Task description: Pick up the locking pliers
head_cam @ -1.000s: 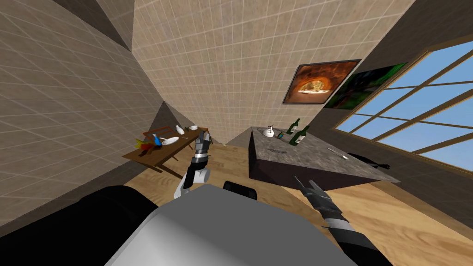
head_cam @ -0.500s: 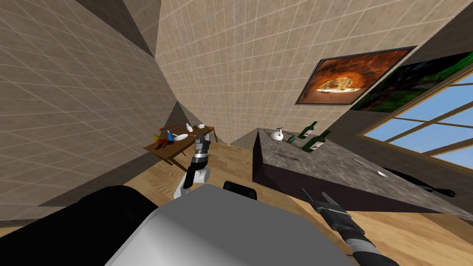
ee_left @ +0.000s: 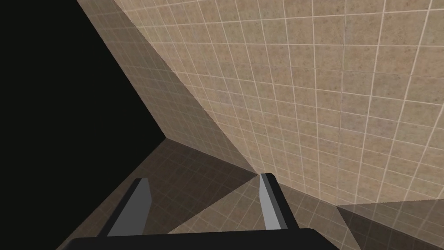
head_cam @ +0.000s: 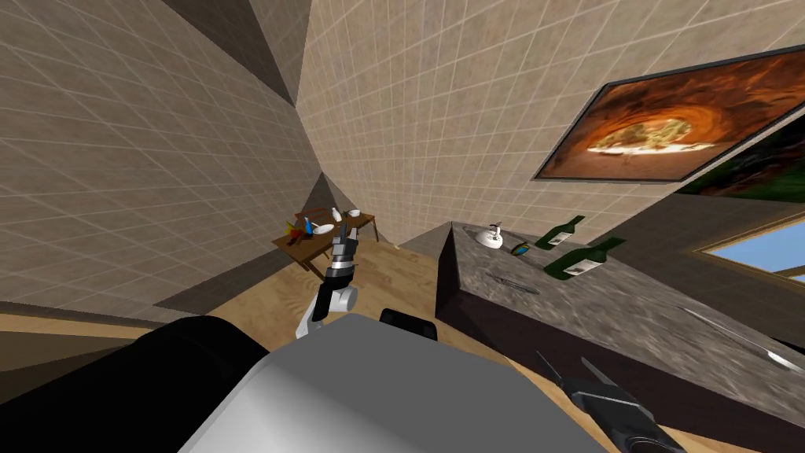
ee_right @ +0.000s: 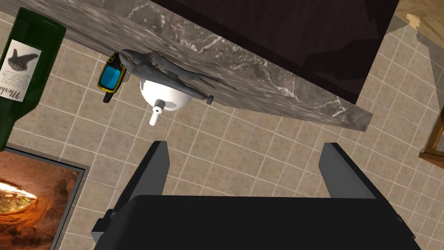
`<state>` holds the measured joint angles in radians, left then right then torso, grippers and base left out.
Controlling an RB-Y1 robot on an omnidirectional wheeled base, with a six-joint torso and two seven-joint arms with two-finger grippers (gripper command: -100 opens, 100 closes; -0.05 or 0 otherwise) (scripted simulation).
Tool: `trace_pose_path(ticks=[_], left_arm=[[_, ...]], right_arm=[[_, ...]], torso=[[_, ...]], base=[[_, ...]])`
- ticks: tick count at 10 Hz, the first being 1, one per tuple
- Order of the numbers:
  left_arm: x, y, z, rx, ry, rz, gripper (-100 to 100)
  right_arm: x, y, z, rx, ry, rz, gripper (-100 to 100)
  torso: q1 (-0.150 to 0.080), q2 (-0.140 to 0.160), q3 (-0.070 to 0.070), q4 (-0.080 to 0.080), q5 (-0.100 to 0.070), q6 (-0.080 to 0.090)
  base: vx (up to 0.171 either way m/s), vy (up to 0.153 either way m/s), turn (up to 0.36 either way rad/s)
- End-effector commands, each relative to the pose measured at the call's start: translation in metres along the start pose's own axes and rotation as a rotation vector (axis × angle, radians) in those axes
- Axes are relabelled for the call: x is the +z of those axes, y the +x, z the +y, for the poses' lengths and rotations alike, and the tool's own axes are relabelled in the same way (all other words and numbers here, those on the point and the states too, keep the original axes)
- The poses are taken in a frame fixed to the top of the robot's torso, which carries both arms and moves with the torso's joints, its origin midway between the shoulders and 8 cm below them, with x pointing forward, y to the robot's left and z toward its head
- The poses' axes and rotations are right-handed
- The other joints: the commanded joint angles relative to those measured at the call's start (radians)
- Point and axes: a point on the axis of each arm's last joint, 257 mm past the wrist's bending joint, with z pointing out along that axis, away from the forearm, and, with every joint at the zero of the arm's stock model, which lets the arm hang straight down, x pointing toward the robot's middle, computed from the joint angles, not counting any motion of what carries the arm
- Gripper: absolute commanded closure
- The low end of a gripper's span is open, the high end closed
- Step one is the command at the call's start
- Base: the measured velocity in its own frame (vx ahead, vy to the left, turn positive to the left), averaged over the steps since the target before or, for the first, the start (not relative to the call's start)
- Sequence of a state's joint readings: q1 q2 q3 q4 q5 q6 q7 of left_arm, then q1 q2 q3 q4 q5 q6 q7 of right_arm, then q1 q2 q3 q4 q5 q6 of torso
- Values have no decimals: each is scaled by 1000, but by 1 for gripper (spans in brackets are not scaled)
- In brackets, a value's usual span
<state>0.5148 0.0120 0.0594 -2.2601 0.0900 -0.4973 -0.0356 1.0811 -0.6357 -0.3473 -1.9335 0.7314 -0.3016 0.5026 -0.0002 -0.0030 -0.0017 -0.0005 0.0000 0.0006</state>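
1. Tiled walls and a wood floor; a grey marbled counter stands to my right.
2. On it stand two green bottles and a white teapot; I cannot see what is inside them.
3. The locking pliers lie flat on the counter near the teapot.
4. The right gripper is spread and empty, short of the counter. The left gripper, held out ahead, is also spread and empty.
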Motion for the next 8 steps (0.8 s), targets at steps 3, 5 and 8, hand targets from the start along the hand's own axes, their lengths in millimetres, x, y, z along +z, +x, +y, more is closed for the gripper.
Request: trace_pose_path(ticks=[3,5,8], left_arm=[[0,0,0,0,0,0,0],[0,0,0,0,0,0,0],[0,0,0,0,0,0,0]], right_arm=[[-25,37,-14,-148,-3,122,-100],[-46,60,-29,-268,-15,213,-100],[-73,85,-41,-380,-41,312,-100]], torso=[[0,-2,-1,0,0,-1],[0,0,0,0,0,-1],[-2,-2,-1,0,-1,0]], base=[[73,-3,257],[74,-5,280],[86,-37,240]])
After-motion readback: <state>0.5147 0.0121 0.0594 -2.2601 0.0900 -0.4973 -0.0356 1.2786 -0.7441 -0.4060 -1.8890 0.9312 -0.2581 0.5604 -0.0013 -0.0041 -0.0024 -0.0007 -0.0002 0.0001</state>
